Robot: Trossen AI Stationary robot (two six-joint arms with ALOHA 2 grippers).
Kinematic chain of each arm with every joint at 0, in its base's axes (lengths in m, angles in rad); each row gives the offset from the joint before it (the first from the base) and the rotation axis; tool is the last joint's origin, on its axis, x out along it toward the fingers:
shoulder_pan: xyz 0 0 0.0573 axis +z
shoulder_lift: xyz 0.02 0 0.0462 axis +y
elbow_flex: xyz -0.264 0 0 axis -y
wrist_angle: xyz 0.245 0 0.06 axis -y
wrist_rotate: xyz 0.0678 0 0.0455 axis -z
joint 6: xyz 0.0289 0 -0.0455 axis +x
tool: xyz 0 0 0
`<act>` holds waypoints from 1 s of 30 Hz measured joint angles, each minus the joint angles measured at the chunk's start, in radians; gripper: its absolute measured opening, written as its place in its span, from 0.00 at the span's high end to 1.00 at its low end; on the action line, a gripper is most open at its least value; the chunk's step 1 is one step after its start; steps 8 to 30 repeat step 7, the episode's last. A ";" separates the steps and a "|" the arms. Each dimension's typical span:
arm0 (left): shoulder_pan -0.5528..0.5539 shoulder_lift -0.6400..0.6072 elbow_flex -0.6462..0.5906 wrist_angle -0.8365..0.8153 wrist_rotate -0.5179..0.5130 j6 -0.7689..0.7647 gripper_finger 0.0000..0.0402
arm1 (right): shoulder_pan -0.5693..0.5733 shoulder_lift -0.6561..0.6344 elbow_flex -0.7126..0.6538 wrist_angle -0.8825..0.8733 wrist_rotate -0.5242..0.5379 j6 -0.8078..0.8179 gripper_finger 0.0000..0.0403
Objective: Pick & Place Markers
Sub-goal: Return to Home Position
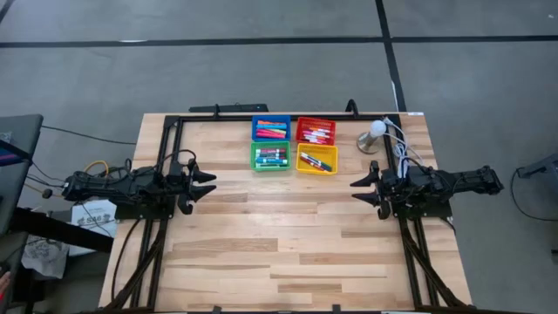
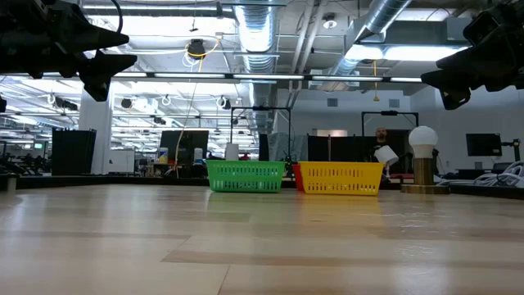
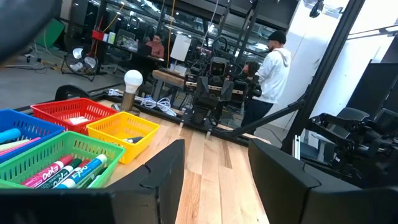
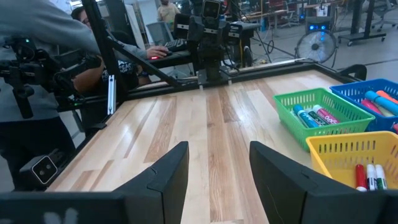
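Note:
The markers lie in four small bins at the table's far middle: blue bin [image 1: 271, 127], red bin [image 1: 316, 130], green bin [image 1: 270, 156], yellow bin [image 1: 316, 159]. Markers show in the green bin [image 3: 68, 172] and the yellow bin [image 4: 367, 176] in the wrist views. My left gripper [image 1: 206, 186] stands open at the table's left edge, above the wood. My right gripper [image 1: 361, 189] stands open at the right edge. Both point level toward the table's middle, and nothing is between their fingers.
A small lamp with a white globe [image 1: 375, 133] and white cables stand at the far right, beside the red bin. A black frame [image 1: 174, 122] runs along the table's far and side edges. Bare wood [image 1: 279, 235] spreads over the middle and near part. People stand beyond the table.

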 joint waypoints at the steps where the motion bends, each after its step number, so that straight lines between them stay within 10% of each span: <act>1: 0.000 0.000 0.000 0.000 0.000 0.000 0.56 | 0.000 0.000 0.000 0.000 0.000 0.000 0.60; 30: 0.000 0.000 0.000 0.000 0.000 0.000 0.56 | 0.000 0.000 0.000 0.000 0.000 0.000 0.60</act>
